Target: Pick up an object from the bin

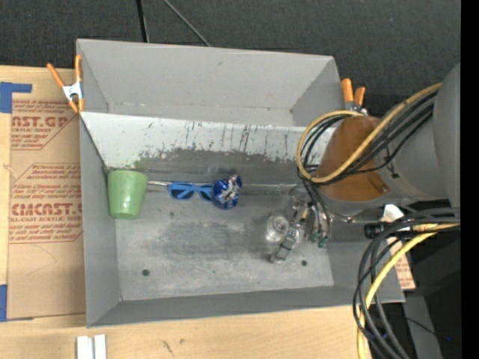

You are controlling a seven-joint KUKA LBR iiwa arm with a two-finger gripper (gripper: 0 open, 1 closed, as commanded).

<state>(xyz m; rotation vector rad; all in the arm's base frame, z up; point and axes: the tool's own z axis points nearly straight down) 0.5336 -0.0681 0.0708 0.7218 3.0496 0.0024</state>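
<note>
Jaws at right of scuffed grey metal bin (202,111), by a clear rounded object (275,229); grip state cannot be told. Smooth green plastic cup (126,193) lies left

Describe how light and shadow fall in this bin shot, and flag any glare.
Camera view: the light is soft and even. The sloped far wall of the bin is brightest, and the floor is duller. The green cup and blue sunglasses throw only faint shadows. The only glare is small glints on a clear thing beside the gripper.
</note>
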